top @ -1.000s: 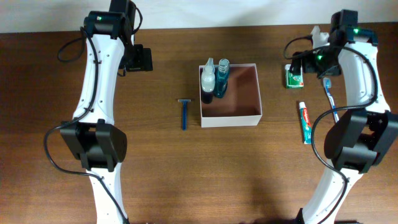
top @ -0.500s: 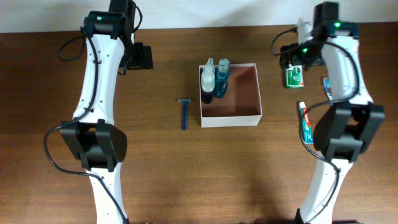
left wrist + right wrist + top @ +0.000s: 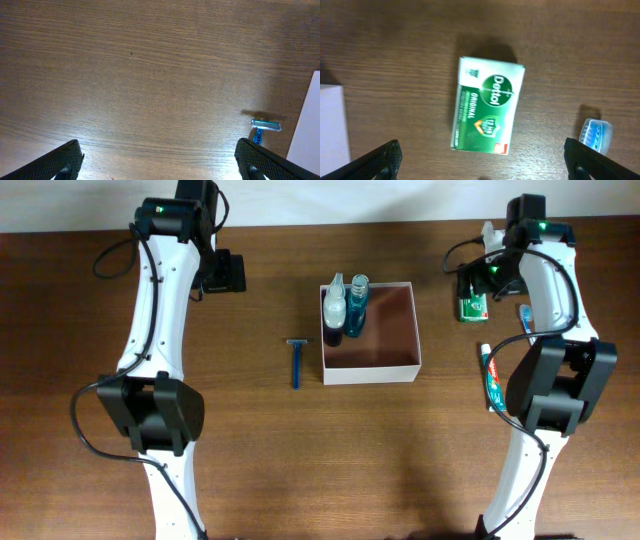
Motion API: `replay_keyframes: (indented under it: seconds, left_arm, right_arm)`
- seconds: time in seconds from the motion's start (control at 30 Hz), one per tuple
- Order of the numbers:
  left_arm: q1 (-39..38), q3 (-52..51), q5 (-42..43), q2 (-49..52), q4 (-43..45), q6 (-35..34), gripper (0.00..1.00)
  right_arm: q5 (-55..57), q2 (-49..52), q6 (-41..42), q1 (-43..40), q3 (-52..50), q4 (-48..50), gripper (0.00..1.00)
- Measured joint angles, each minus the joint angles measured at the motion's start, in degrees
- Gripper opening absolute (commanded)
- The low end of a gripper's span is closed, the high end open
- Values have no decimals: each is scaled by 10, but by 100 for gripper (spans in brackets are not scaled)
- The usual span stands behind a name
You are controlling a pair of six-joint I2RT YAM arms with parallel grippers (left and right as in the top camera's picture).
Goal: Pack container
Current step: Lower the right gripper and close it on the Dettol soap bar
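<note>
Currently at pick-up step: right end effector [image 3: 490, 162], jaws spread wide and empty, hovers above green soap packet [image 3: 487, 111] near far right corner of desk [image 3: 250, 450]. Container [image 3: 372, 371] sits mid-desk, two bottles [image 3: 345, 305] inside. Next move likely: descend, close on packet. Left end effector [image 3: 160, 160] also spread, empty.

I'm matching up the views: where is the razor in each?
Overhead: the razor lies left of the container, apart from it.
Left wrist: lower right, only its head and a bit of handle showing.
Right wrist: not in it.
Shared landmark: the container's white wall, at the left wrist's right edge and the right wrist's left edge.
</note>
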Motion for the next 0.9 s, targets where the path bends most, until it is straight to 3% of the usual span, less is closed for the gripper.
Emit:
replay_keyframes:
  seconds: [0.9]
  left_arm:
    - [0,0,0,0,16,0,99]
  right_arm:
    - [-2,71,0,3,0,14,99]
